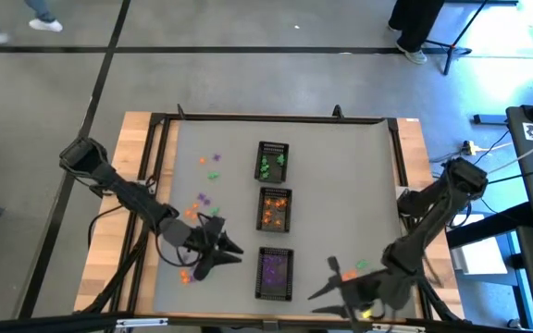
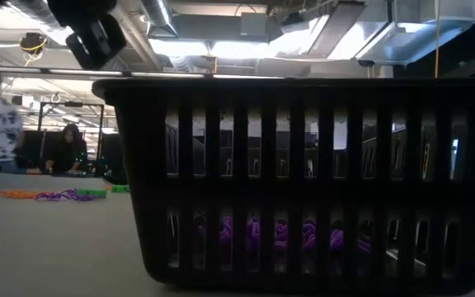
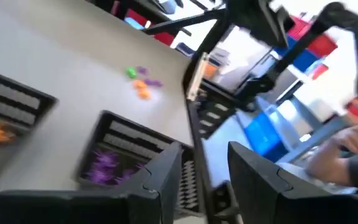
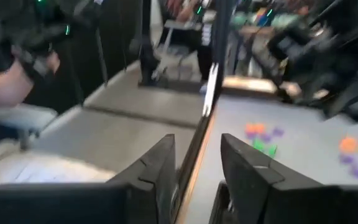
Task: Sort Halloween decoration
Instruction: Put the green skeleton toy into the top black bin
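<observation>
L gripper [image 3: 205,168] apart, empty, near purple tray [image 1: 275,274]. R gripper [image 4: 196,163] apart, empty, at table's [image 1: 340,185] front-right edge. Trinkets [image 1: 204,199] loose.

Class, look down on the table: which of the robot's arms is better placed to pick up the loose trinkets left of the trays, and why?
Probably the left. The left gripper hovers beside the loose trinkets, fingers apart and empty. The right gripper sits at the near right edge, beyond the purple tray.
</observation>
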Action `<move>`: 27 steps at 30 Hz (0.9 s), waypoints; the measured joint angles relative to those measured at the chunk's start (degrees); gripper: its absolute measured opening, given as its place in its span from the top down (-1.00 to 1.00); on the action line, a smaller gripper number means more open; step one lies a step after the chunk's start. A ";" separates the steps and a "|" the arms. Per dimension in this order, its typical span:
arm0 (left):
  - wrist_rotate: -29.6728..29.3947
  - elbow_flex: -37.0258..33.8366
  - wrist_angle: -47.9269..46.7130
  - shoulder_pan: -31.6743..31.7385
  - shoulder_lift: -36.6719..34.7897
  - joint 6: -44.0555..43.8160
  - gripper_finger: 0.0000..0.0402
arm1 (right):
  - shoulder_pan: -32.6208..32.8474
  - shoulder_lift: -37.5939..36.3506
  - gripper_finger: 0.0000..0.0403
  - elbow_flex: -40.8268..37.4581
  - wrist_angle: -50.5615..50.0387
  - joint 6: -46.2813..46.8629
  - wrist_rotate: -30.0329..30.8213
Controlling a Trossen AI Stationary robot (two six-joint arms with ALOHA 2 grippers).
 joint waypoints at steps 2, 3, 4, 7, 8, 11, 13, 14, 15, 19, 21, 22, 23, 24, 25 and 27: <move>1.23 1.26 -1.04 -0.57 0.05 -2.49 0.38 | 1.96 -2.06 0.38 0.05 0.62 -2.18 3.08; 2.57 2.47 -1.99 -0.90 0.16 -2.98 0.38 | 3.03 -2.90 0.38 0.07 0.92 -3.02 5.06; 4.25 4.18 -2.96 -1.27 0.46 -3.68 0.38 | 4.10 -3.62 0.38 0.07 0.96 -3.78 7.33; 9.73 12.16 -10.62 -2.37 1.85 -3.62 0.38 | 6.92 -4.18 0.39 0.09 0.81 -6.10 13.47; 10.63 15.79 -15.04 -2.78 2.45 -3.25 0.38 | 7.54 -4.17 0.39 0.09 0.66 -7.00 14.61; 10.89 27.56 -34.13 -3.56 5.23 -2.35 0.38 | 7.89 -4.12 0.39 0.07 0.50 -9.29 16.12; 10.19 34.21 -46.43 -3.80 7.99 -2.36 0.38 | 7.80 -4.12 0.39 0.07 0.62 -9.60 16.19; 9.73 36.62 -51.30 -3.80 9.34 -2.52 0.38 | 7.74 -4.13 0.39 0.07 0.63 -9.61 16.19; 9.27 38.55 -55.25 -3.83 10.66 -2.69 0.38 | 7.74 -4.12 0.39 0.07 0.59 -9.61 16.19; 10.67 40.54 -60.91 -3.83 15.03 -4.47 0.38 | 6.93 -4.04 0.39 0.07 0.44 -9.40 15.82; 13.07 40.05 -60.87 -3.97 17.22 -6.30 0.38 | 6.91 -3.95 0.39 0.06 -0.20 -9.04 15.72; 14.48 39.79 -61.09 -4.16 18.28 -7.47 0.38 | 6.87 -3.91 0.39 0.04 -0.59 -8.45 15.66; 16.11 39.53 -61.34 -4.34 19.25 -8.79 0.38 | 6.87 -3.84 0.39 0.04 -0.99 -7.96 15.66; 18.01 39.30 -61.43 -4.53 20.22 -10.06 0.38 | 6.85 -3.70 0.39 0.04 -1.12 -7.40 15.66; 19.96 39.07 -61.37 -4.60 21.13 -10.55 0.38 | 6.85 -3.66 0.39 0.04 -1.36 -6.88 15.66; 23.01 38.76 -61.44 -4.64 22.54 -10.83 0.38 | 6.87 -3.60 0.39 0.03 -2.13 -6.15 15.64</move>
